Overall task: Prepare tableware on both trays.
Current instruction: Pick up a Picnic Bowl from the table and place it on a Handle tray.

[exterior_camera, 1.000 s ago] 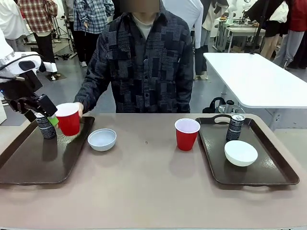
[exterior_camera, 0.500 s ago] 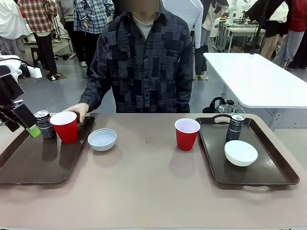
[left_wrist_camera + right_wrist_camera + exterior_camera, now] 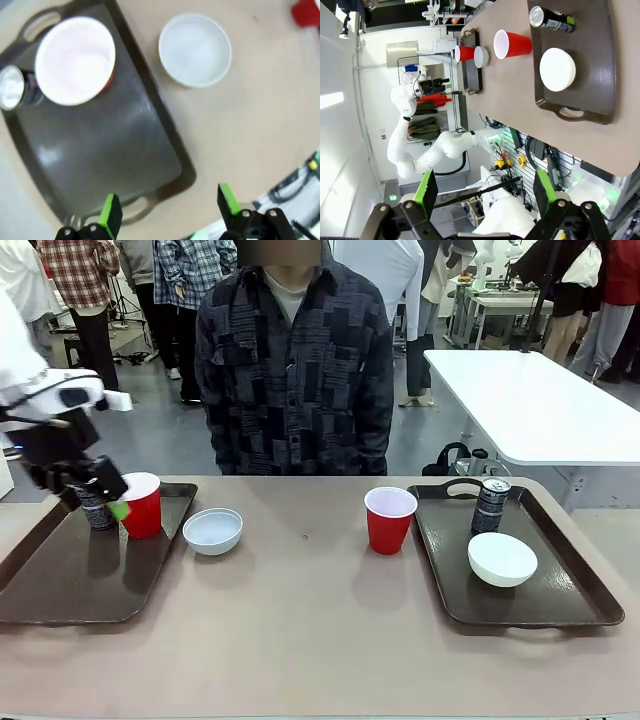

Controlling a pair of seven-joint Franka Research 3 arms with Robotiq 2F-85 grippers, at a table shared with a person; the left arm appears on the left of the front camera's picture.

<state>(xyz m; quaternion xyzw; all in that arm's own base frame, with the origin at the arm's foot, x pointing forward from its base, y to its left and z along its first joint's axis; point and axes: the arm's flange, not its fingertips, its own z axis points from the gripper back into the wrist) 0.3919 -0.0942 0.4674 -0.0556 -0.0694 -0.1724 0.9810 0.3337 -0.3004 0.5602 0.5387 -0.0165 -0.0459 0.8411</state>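
**A:** How are we reading the left gripper [image 3: 169, 207]?

**B:** We are seeing its jaws standing wide, with nothing between them. It is hovering above the left tray [image 3: 115, 145], and we are looking down past its green pads at one of the tray's cut-out handles.

**A:** What are we finding on that tray?

**B:** One red cup [image 3: 75, 60] is standing upright at the tray's far end. A dark can [image 3: 12, 87] is standing just beside it, toward the far left corner. The first white bowl [image 3: 195, 50] is sitting on the table [image 3: 320, 640], just outside the tray's rim.

**A:** And the right gripper [image 3: 485, 189]?

**B:** We are seeing it spread wide too, holding nothing, and hanging well away from the table. Beyond it we are making out the right tray [image 3: 600, 65]. That tray is carrying the second white bowl [image 3: 557, 69] and, at its far end, the second can [image 3: 550, 19]. The second red cup [image 3: 512, 44] is standing on the bare table just beside that tray, toward the middle.

**A:** Anyone else?

**B:** A person [image 3: 295, 370] is standing at the far side, facing us.
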